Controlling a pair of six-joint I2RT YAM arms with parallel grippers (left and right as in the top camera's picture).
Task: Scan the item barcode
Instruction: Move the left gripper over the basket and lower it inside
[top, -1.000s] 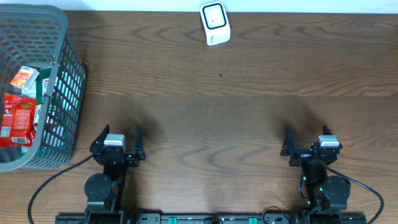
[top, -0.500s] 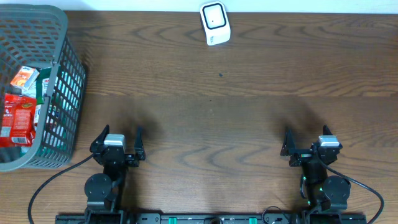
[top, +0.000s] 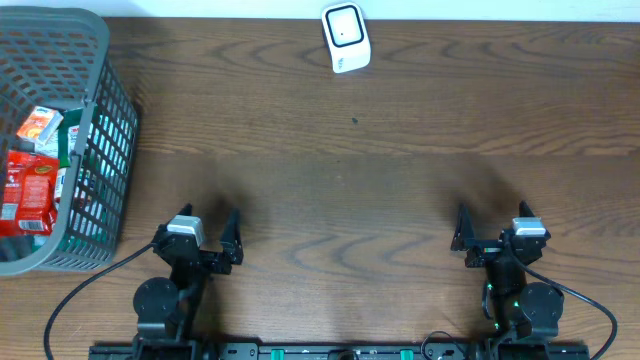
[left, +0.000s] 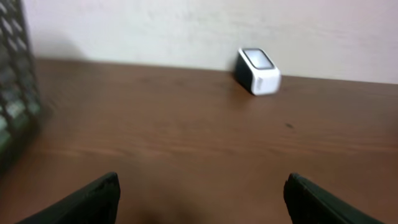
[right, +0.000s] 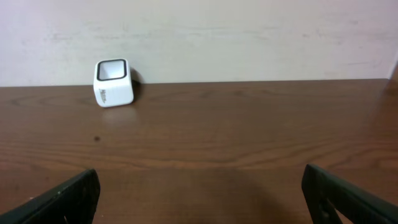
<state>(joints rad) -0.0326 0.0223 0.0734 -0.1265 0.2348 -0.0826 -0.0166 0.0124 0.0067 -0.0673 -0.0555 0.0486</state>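
The white barcode scanner (top: 346, 37) stands at the far edge of the table, and it also shows as the scanner (left: 257, 70) in the left wrist view and the scanner (right: 113, 82) in the right wrist view. Items lie in the grey basket (top: 110, 130) at the left, among them a red packet (top: 28, 190) and an orange-white packet (top: 40, 124). A barcode shows on the red packet. My left gripper (top: 198, 230) (left: 202, 190) is open and empty near the front edge, right of the basket. My right gripper (top: 490, 225) (right: 202, 190) is open and empty at the front right.
The basket's mesh wall (left: 15, 106) fills the left edge of the blurred left wrist view. Brown wooden tabletop (top: 340, 170) lies between the grippers and the scanner. A pale wall (right: 249, 37) rises behind the table.
The left gripper has swung slightly to the right and turned; its wrist view is blurred. The right arm has not moved.
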